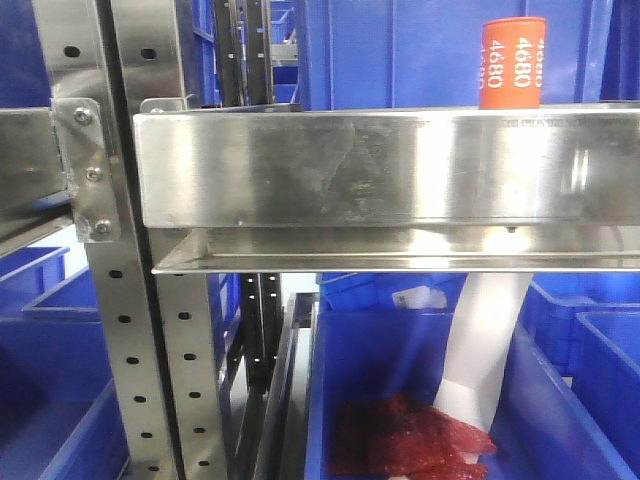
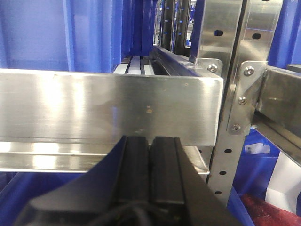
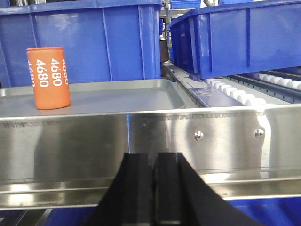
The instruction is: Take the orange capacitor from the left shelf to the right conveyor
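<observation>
The right gripper (image 3: 153,162) has its two black fingers pressed together on nothing and sits low in front of the broad front rail of the left shelf (image 3: 141,141). The left gripper (image 2: 150,146) is likewise closed and empty, facing a stretch of shiny shelf rail beside a perforated post (image 2: 225,155). Beyond the rail, the orange capacitor (image 3: 48,77) stands upright on a shallow silver tray (image 3: 141,94) on the shelf. In the right wrist view it is up and to the left, well apart from the fingers, with blue bins (image 3: 94,42) behind it. I judge the task barely begun: no grasp, no lift, no carry. The right conveyor is in the right wrist view (the white rollers (image 3: 235,94) beside the tray), and the whole transfer is left to do.
</observation>
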Available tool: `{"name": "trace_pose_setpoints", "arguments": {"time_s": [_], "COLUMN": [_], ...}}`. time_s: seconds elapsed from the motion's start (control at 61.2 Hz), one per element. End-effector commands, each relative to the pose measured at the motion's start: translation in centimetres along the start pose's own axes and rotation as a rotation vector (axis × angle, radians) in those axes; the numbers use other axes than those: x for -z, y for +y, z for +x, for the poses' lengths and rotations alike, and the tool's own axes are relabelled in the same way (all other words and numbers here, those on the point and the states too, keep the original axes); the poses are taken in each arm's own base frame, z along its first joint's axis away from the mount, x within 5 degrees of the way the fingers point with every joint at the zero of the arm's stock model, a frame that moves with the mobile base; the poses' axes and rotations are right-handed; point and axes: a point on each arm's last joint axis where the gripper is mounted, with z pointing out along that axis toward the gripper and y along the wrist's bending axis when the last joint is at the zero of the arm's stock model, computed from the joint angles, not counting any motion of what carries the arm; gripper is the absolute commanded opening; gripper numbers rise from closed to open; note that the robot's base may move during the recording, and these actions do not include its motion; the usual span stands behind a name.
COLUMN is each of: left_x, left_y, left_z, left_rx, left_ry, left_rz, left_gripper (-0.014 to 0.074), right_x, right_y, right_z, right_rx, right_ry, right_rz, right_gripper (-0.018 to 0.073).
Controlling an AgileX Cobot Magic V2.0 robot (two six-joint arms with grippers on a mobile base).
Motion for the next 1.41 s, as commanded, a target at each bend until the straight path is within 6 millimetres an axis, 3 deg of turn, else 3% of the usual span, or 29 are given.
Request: {"name": "trace_pose_setpoints", "arguments": {"time_s": [0.0, 0.376, 0.523, 0.735, 0.817, 0.899, 1.078, 1.144, 1.389], "left_x": [0.2, 0.2, 0.2, 0.2, 0.2, 0.2, 0.2, 0.2, 0.2], "left_y": [0.0, 0.0, 0.0, 0.0, 0.0, 0.0, 0.0, 0.0, 0.0], "left_z": [-1.0, -1.0, -1.0, -1.0, -1.0, -1.0, -1.0, -1.0, -1.0], "left_rx": [0.003, 0.003, 0.003, 0.003, 0.003, 0.003, 0.003, 0.003, 0.003], "left_ry": [-0.106, -0.106, -0.106, -0.106, -0.106, -0.106, -0.106, -0.106, -0.106], "left_rz": [0.001, 0.001, 0.001, 0.001, 0.001, 0.001, 0.001, 0.001, 0.001], "left_gripper": [-0.0127, -0.0127, -0.0127, -0.0127, -0.0127, -0.0127, -0.0127, -0.0127, -0.0127], "right_x": [0.2, 0.3, 1.0, 0.7, -0.5, -2.1, -5.7, -7.0, -12.1], "right_y": [0.1, 0.2, 0.6, 1.3, 1.5, 1.9, 3.1, 3.8, 6.8], "right_z": [-1.0, -2.2, -5.6, -11.6, -13.1, -14.0, -13.6, -13.0, -11.3], "right_rx": [0.009, 0.009, 0.009, 0.008, 0.006, 0.003, 0.002, 0.005, 0.013], "right_ry": [-0.112, -0.209, -0.295, -0.213, -0.175, -0.125, 0.023, 0.082, 0.154], "right_rz": [-0.011, -0.022, -0.030, -0.026, -0.035, -0.059, -0.145, -0.186, -0.298], "right_gripper": [0.0055, 0.0055, 0.0055, 0.0062, 0.0120, 0.0272, 0.0588, 0.0633, 0.0624]}}
